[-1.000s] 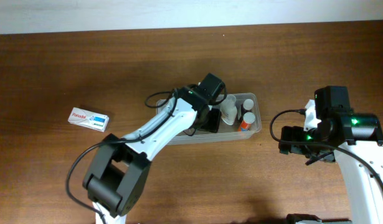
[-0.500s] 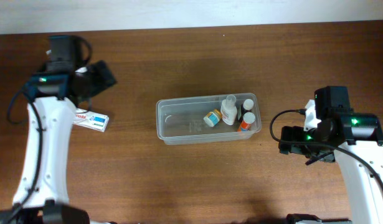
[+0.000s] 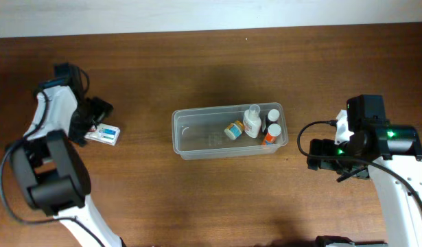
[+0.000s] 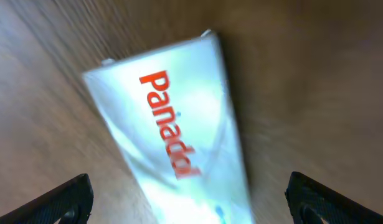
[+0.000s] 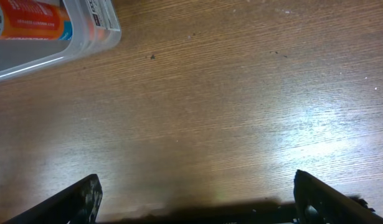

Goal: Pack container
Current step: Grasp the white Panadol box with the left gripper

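The clear container (image 3: 194, 140) sits mid-table and holds a small yellow-and-blue jar (image 3: 232, 130), a white bottle (image 3: 252, 122), a dark white-capped bottle (image 3: 273, 116) and an orange bottle (image 3: 270, 134). A white Panadol box (image 3: 108, 134) lies flat on the table at the left. My left gripper (image 3: 92, 118) hangs open just over the box's left end. In the left wrist view the box (image 4: 179, 124) fills the space between the two wide-apart fingertips (image 4: 63, 200). My right gripper (image 3: 319, 156) is open over bare wood right of the container, whose corner (image 5: 94, 34) shows at upper left.
The brown wooden table (image 3: 197, 199) stretches around the container. A pale wall strip (image 3: 197, 14) runs along the far edge. The right arm's body (image 3: 396, 171) occupies the right side, and the left arm's links (image 3: 49, 171) stand at the near left.
The left arm has pulled out of the container, swung to the far left and come down over the Panadol box with its jaws now open. The small jar lies in the container. The right arm is still.
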Robot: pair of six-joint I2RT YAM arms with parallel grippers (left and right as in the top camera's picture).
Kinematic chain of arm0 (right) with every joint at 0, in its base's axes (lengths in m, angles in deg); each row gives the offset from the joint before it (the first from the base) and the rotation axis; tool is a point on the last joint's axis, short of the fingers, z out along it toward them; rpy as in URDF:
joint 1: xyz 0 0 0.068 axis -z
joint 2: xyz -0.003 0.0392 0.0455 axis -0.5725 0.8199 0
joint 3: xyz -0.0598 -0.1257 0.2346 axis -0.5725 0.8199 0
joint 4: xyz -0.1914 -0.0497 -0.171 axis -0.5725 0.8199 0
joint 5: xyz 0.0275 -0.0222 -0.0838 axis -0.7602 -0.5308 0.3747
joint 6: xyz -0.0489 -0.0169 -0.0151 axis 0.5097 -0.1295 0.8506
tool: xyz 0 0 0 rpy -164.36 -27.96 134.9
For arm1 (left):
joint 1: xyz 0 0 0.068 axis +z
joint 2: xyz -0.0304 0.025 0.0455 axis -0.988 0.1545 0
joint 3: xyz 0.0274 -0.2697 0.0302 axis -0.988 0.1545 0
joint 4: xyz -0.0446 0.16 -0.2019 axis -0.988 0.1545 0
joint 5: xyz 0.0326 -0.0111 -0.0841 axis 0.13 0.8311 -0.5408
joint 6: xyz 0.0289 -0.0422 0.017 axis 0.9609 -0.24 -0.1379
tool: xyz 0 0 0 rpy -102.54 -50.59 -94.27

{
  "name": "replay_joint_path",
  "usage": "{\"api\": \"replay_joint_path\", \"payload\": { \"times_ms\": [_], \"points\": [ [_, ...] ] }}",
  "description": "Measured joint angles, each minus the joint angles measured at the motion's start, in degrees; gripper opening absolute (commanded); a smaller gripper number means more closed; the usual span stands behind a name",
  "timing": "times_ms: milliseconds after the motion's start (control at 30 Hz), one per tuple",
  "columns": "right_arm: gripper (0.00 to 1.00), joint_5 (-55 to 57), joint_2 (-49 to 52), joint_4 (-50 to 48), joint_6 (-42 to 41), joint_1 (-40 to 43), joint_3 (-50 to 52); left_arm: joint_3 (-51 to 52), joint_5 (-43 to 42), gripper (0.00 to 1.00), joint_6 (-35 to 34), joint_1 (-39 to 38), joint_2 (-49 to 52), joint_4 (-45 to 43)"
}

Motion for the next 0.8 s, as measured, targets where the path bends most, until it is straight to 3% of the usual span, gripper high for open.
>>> {"api": "replay_joint_path", "payload": {
  "times_ms": [167,300,500,800],
  "points": [
    [0.89,-0.02,0.00,0.02,0.02,0.00,0.00,0.02,-0.70,0.98,-1.01,0.11,3.52,-0.92],
    [0.89,0.00,0.00,0.00,0.02,0.00,0.00,0.02,-0.94,0.69,-1.36,0.11,3.56,-1.05],
    [0.89,0.00,0.00,0.00,0.02,0.00,0.00,0.00,-1.14,0.50,-1.55,0.11,3.56,1.11],
    [0.90,0.00,0.00,0.02,0.02,0.00,0.00,0.00,-1.11,0.41,-1.14,0.11,3.56,3.34]
  ]
}}
